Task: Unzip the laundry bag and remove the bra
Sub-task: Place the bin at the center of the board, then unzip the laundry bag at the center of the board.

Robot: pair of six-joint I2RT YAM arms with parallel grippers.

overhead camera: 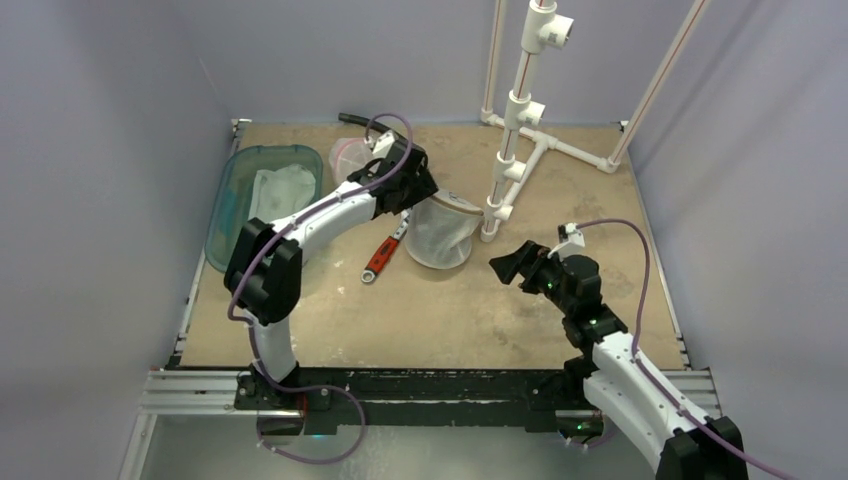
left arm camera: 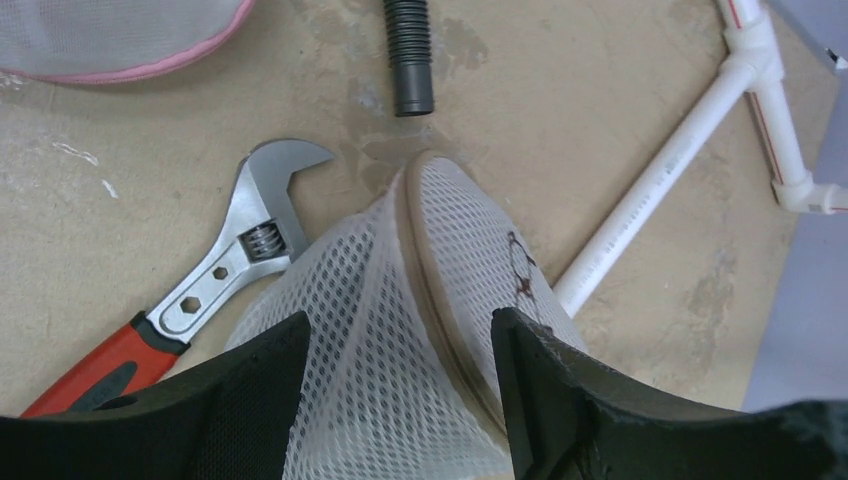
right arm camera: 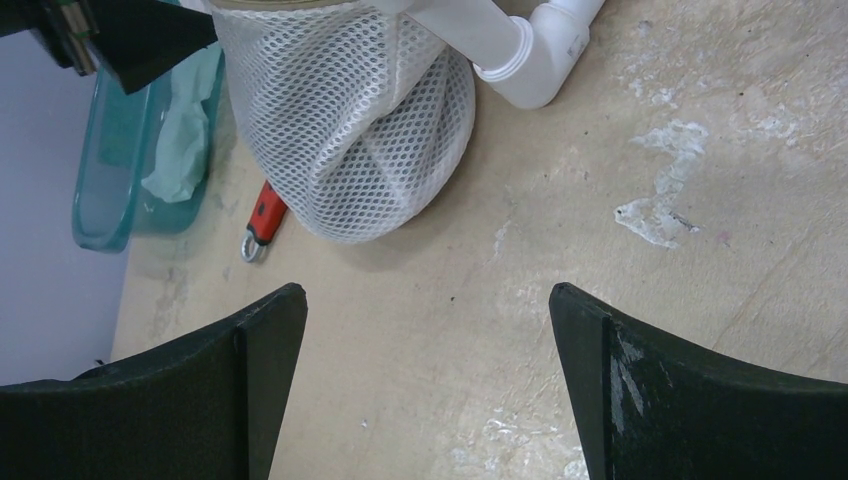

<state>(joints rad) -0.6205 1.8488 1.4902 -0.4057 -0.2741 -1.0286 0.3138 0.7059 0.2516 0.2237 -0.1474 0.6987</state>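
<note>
Right arm bent low up front, right pincer (right arm camera: 425,300) spread wide and hovering over bare worktop (overhead camera: 450,320). At its 10 o'clock, mid-worktop, sits the mesh laundry bag (overhead camera: 440,232). Left arm stretches out above it, left pincer (left arm camera: 398,320) astride the bag's rim. Not gripping; closing or not, can't tell.

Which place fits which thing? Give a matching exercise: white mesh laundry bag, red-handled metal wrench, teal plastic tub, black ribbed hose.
1 white mesh laundry bag
2 red-handled metal wrench
3 teal plastic tub
4 black ribbed hose

A by the table's far edge
B flat, just left of the bag
C straddled by the left gripper
D at the left edge

Pairs: 1-C, 2-B, 3-D, 4-A.
</note>
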